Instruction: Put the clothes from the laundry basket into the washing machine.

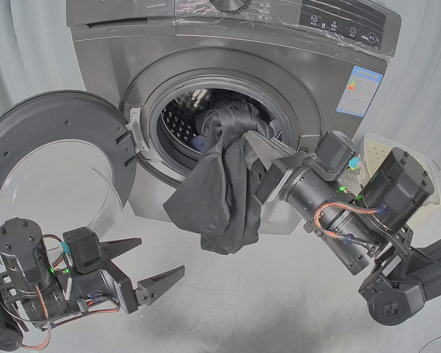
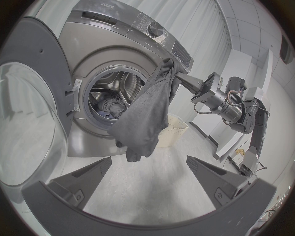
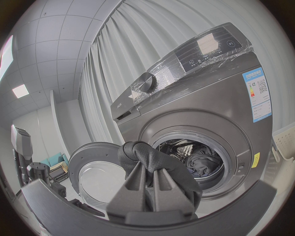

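Pale-curtained room holds grey metal front-loading washing machine (image 1: 113,56), round door (image 1: 56,117) swung open for loading; right tool (image 1: 252,136) pinches dark grey cloth garment (image 1: 218,195) at drum mouth (image 1: 181,124), hem hanging outside; left tool (image 1: 161,256) hovers spread, empty, beside door.

Before the open washing machine (image 2: 101,52), a dark garment (image 2: 144,116) in the right gripper (image 2: 178,75).

A dark grey garment (image 1: 218,195) hangs before the open washing machine (image 1: 113,56), whose drum holds more clothes (image 3: 201,163).
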Robot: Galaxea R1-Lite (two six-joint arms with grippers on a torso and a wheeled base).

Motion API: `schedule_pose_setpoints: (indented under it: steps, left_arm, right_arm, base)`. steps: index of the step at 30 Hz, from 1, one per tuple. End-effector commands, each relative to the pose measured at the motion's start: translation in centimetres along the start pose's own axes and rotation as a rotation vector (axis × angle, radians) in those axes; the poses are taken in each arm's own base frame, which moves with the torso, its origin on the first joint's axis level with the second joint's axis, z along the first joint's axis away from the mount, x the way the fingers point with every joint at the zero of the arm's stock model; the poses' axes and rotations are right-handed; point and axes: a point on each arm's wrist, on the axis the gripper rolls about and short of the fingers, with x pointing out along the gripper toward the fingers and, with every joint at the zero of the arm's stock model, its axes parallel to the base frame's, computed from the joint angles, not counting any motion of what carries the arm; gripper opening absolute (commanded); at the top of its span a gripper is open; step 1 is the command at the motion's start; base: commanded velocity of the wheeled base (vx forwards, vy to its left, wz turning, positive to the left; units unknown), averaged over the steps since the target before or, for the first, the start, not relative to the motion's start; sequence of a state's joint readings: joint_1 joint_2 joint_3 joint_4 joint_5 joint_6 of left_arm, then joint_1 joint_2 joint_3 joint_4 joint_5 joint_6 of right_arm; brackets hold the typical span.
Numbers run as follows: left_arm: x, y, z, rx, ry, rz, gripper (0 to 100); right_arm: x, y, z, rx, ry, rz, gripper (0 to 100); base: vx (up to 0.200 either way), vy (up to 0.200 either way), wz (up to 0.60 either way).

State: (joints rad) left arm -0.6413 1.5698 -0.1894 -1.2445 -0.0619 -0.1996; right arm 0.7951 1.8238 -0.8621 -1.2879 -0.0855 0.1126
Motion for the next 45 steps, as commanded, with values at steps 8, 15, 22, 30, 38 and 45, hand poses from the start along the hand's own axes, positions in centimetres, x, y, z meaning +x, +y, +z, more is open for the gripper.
schedule_pose_setpoints:
  steps: [8,15,22,30,38,45]
  left_arm:
    - [4.9,0.8,-3.8,-0.009,0.044,-0.011,100]
    - [7.4,0.9,-3.7,-0.064,-0.007,-0.02,100]
    - [8.6,1.0,-4.0,-0.09,-0.008,-0.02,100]
    - [9.9,1.2,-5.2,-0.144,0.034,-0.063,100]
    - [12.3,1.7,-6.1,-0.191,0.036,-0.075,100]
    - [14.4,2.9,-6.3,-0.192,0.001,-0.049,100]
  right_arm:
    - [0.8,0.5,0.2,0.008,-0.026,0.014,0]
    - [1.6,0.8,-0.9,0.01,-0.013,0.019,0]
    - [2.8,0.8,-2.7,0.009,0.008,-0.011,0]
    - [4.2,1.0,-2.7,0.019,-0.025,-0.006,0]
    - [4.3,1.4,-2.7,0.025,-0.031,0.004,0]
    - [4.2,1.8,-2.7,0.028,-0.033,0.011,0]
  base:
    - [0.0,0.0,0.0]
    - [0.0,0.0,0.0]
    - [0.0,0.0,0.0]
    - [0.0,0.0,0.0]
    - [0.0,0.0,0.0]
    - [0.0,0.0,0.0]
